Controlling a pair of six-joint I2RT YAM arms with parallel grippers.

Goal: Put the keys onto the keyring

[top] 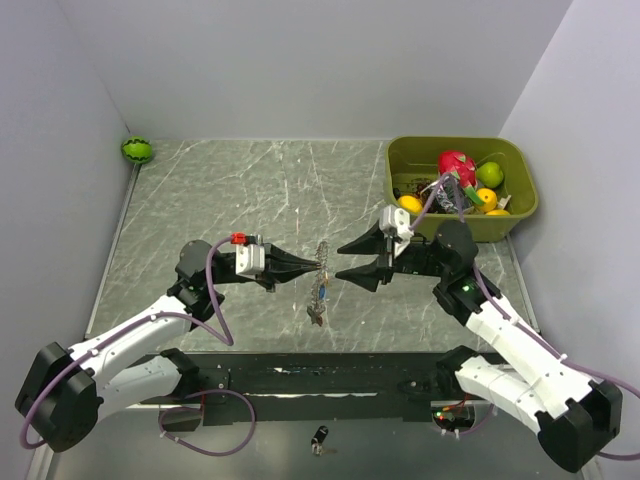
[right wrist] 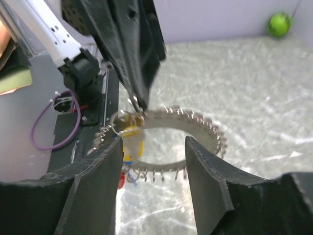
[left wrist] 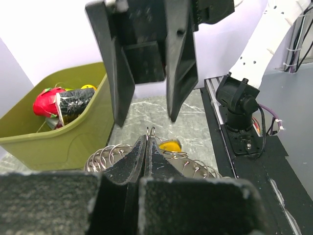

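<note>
Keyring [right wrist: 195, 121] hangs above the table, left of the bin [top: 393, 180], clamped in the left gripper's [top: 312, 264] closed jaws. Keys [top: 316, 312] dangle below. The right gripper [top: 340, 262], jaws apart, faces it on the bin side.

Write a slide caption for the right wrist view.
The left tool pinches the keyring, keys hanging from it, facing the open right tool.

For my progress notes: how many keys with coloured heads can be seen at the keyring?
3: the yellow-headed key hangs from the keyring under the left gripper; the red-headed key and the blue-headed key dangle lower. Plain ones may be hidden.
</note>
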